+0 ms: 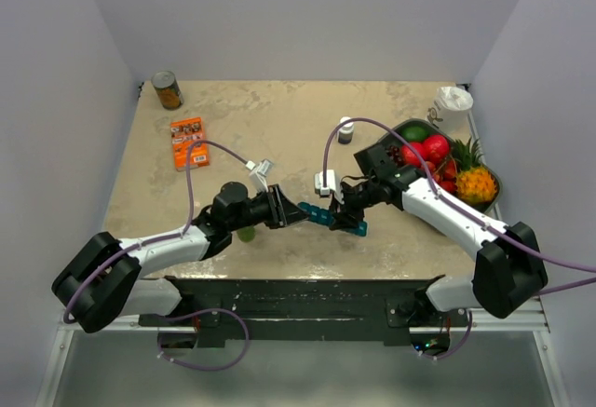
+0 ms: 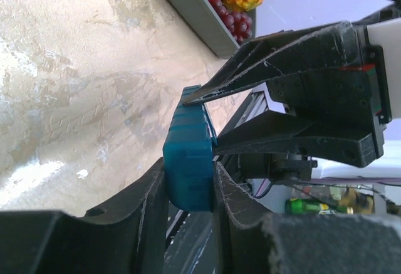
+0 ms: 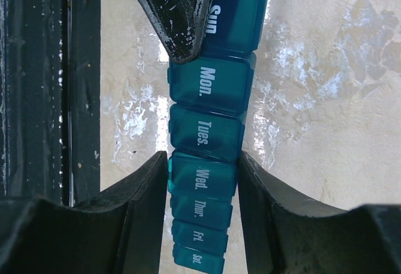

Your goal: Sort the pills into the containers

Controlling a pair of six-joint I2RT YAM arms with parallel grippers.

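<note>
The containers are one teal pill organiser, a strip of day-labelled compartments with all visible lids closed, held between both arms just above the table's near middle. My left gripper is shut on its Sun end, with a finger pressing each side. My right gripper is shut on the strip at the Wed compartment. Seen from above, the left gripper and the right gripper face each other along the strip. No pills show in any view.
A small dark bottle with a white cap stands behind the grippers. A grey fruit tray is at the right, a white container behind it. An orange box and a tin can are at the back left. Something small and green lies under the left arm.
</note>
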